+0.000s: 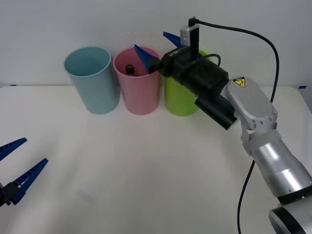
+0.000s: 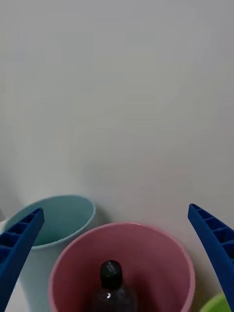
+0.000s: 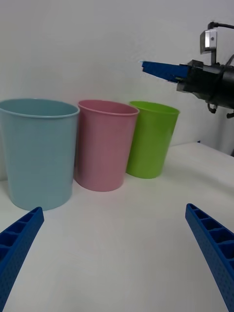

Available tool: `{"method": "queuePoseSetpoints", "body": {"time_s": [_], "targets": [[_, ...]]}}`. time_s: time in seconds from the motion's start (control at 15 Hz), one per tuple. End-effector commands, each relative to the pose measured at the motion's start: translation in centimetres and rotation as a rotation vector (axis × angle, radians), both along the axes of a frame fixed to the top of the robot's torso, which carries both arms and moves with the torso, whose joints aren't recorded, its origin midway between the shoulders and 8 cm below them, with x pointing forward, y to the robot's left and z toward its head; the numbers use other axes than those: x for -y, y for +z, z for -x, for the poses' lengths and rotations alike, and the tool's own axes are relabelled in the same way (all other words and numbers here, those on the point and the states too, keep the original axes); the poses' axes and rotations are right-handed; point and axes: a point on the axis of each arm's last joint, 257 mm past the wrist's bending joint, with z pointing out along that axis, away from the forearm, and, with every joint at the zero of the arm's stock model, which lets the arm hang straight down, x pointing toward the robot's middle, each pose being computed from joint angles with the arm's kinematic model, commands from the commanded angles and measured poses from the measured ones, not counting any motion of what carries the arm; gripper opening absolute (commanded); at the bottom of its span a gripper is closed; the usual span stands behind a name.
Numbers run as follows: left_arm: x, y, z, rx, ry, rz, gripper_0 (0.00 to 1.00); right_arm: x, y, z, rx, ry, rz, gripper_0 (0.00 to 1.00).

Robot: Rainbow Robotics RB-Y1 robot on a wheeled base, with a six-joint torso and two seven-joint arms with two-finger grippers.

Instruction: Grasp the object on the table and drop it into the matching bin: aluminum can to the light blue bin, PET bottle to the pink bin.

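The PET bottle [image 2: 111, 290], clear with a black cap [image 1: 129, 68], stands inside the pink bin [image 1: 138, 87], held by nothing. My right gripper [image 1: 154, 48] hovers open just above that bin's rim, its blue fingers [image 2: 19, 246] spread wide on either side of the opening [image 2: 122, 265]. The light blue bin [image 1: 92, 80] stands beside the pink one, toward my left. Both bins rest on the white table [image 1: 146, 170]. My left gripper [image 1: 19, 163] waits open well above the table's near left, facing the bins [image 3: 105, 144].
A lime green bin [image 1: 179, 100] stands next to the pink one on its other side, partly behind my right wrist. A black cable [image 1: 263, 44] loops from the wrist camera down the right arm. A plain white wall [image 1: 73, 24] runs behind the bins.
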Motion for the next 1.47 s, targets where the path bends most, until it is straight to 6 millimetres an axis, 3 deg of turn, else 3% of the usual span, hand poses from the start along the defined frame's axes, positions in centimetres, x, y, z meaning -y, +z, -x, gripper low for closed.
{"method": "queuePoseSetpoints", "body": {"time_s": [0.07,0.73,1.13,1.47], "targets": [[0.0,0.0,0.0,0.0,0.0,0.0,1.0,2.5,-0.8,2.5,0.015,0.007,0.017,1.0],[0.0,0.0,0.0,0.0,0.0,0.0,1.0,12.8,-6.7,13.7,-0.027,0.053,0.114,1.0],[0.0,0.0,0.0,0.0,0.0,0.0,1.0,18.7,-11.9,18.7,-0.063,0.019,0.21,1.0],[0.0,0.0,0.0,0.0,0.0,0.0,1.0,22.2,-15.6,22.3,-0.083,-0.027,0.284,1.0]]}}
